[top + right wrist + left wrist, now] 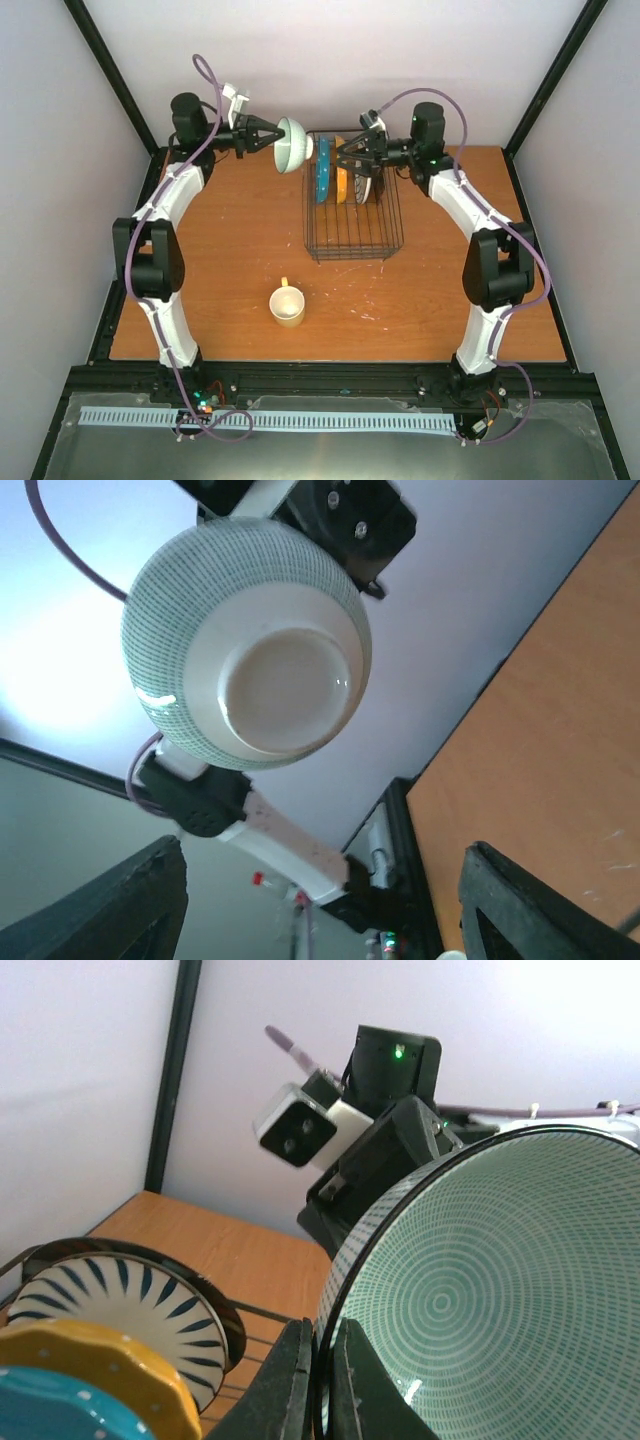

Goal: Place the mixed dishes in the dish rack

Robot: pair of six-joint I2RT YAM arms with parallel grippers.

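My left gripper (278,136) is shut on the rim of the mint-green bowl (296,146) and holds it on edge in the air, just left of the dish rack (353,238). In the left wrist view the fingers (290,1380) pinch the bowl's rim (500,1300). A teal plate (322,170), a yellow plate (341,185) and a striped plate (362,188) stand upright in the rack's back half. My right gripper (341,158) is open and empty above those plates, facing the bowl's underside (250,645). The cream mug (287,305) sits on the table in front. No cream plate shows.
The rack's front half (355,232) holds nothing. The table (200,260) is orange-brown wood with a black frame around it. White walls stand close behind both grippers.
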